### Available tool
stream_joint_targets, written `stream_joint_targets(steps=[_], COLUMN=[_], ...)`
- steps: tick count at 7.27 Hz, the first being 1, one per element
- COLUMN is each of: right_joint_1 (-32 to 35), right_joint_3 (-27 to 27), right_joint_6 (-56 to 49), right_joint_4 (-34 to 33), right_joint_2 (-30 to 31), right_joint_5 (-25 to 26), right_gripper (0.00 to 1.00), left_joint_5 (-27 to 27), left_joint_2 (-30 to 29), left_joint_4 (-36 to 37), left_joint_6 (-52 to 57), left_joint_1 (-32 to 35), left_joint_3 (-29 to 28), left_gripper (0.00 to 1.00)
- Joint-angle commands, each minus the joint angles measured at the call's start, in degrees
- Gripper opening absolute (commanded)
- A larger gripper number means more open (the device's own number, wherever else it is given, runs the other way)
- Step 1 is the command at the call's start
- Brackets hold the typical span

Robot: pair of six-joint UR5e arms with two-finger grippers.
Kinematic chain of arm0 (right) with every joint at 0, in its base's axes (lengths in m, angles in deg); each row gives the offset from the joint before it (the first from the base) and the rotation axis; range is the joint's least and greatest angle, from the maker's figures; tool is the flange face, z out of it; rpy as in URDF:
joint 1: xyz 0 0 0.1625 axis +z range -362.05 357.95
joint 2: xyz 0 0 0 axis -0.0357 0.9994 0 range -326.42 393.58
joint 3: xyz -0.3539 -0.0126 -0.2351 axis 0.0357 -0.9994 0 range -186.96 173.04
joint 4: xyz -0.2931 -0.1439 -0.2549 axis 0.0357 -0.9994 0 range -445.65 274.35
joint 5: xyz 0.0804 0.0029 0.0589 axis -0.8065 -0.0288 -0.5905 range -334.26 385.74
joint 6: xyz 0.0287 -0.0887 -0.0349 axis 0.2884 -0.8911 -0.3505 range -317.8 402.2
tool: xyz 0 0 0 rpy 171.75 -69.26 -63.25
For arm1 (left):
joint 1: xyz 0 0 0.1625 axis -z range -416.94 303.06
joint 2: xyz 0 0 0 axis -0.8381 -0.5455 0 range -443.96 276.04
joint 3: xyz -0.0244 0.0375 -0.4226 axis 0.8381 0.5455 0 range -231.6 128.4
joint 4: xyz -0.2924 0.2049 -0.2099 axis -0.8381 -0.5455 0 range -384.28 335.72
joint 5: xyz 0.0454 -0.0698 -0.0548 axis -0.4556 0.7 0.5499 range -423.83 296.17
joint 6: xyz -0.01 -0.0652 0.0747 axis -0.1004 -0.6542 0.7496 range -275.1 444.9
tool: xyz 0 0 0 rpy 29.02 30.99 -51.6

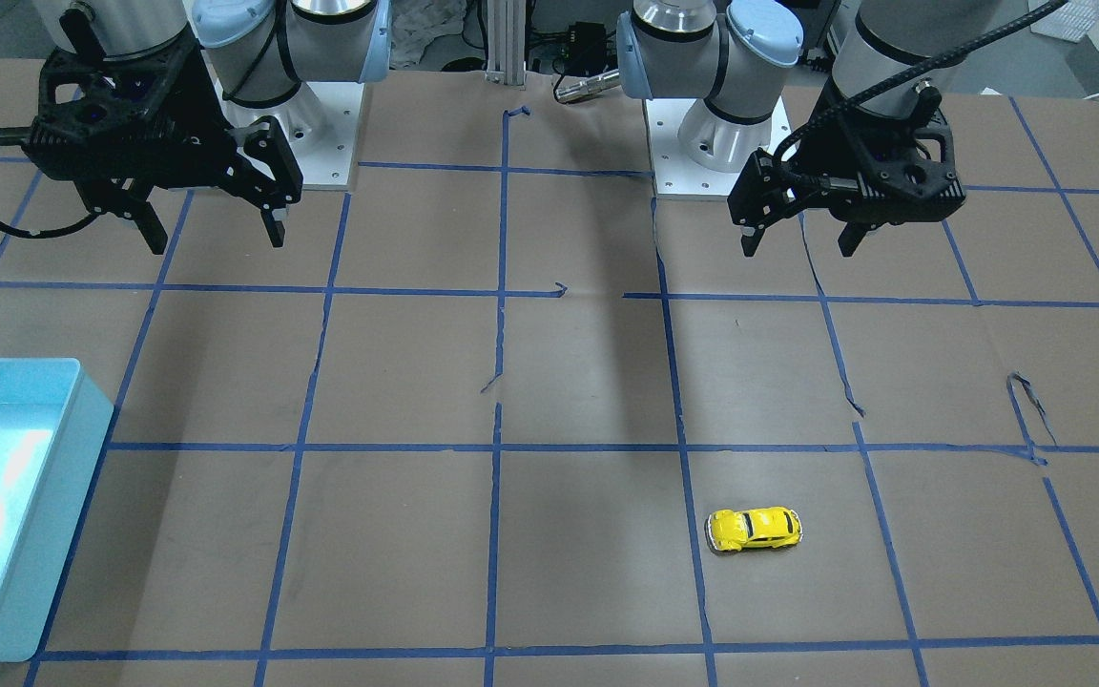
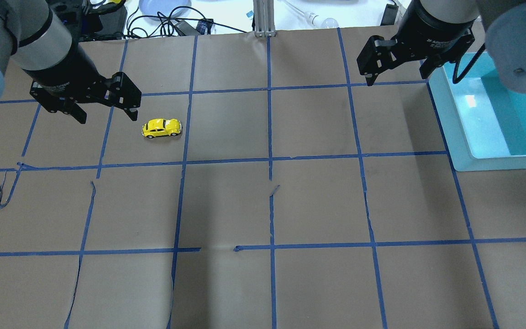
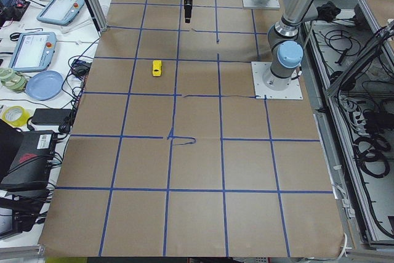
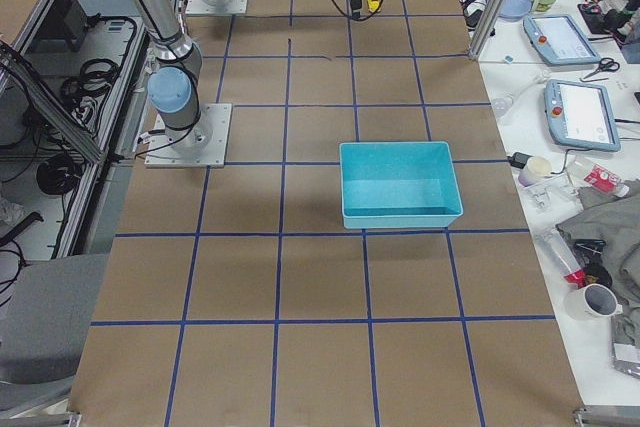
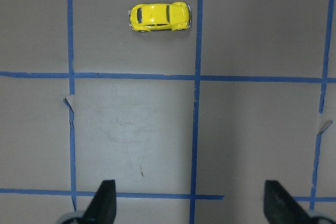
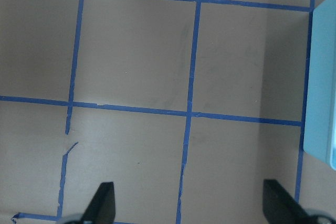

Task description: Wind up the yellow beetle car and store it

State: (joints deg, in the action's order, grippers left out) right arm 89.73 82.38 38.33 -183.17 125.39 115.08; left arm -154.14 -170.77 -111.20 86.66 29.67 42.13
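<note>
The yellow beetle car (image 2: 161,128) stands on its wheels on the brown paper-covered table, on my left side. It also shows in the front view (image 1: 755,529), the left wrist view (image 5: 159,17) and both side views (image 3: 157,68) (image 4: 372,0). My left gripper (image 2: 107,119) (image 1: 798,246) is open and empty, raised above the table, short of the car; its fingers (image 5: 104,203) frame bare paper. My right gripper (image 2: 397,78) (image 1: 216,243) is open and empty, raised beside the bin.
A light-blue open bin (image 2: 450,123) sits on my right side, seen in the front view (image 1: 82,401), the right side view (image 4: 395,217) and at the right wrist view's edge (image 6: 323,77). Blue tape lines grid the table; some tape is torn.
</note>
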Motion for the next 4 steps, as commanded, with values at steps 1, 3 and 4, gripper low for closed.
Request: stream_joint_targets(steps=[1, 3, 4], right_joint_1=[0.1, 0.1, 0.1], right_joint_3=[0.1, 0.1, 0.1], right_joint_6=[0.0, 0.0, 0.0], right_joint_4=[0.2, 0.0, 0.0], right_joint_2=[0.2, 0.3, 0.3], right_joint_5=[0.0, 0.3, 0.4], right_gripper=[1.00, 1.00, 1.00], left_joint_5=[0.4, -0.6, -0.6], left_joint_2=[-0.4, -0.4, -0.4], left_joint_4=[0.1, -0.1, 0.0], left_joint_6=[0.1, 0.2, 0.2], left_joint_1=[0.0, -0.1, -0.1], left_joint_3=[0.2, 0.3, 0.5], left_gripper=[1.00, 1.00, 1.00])
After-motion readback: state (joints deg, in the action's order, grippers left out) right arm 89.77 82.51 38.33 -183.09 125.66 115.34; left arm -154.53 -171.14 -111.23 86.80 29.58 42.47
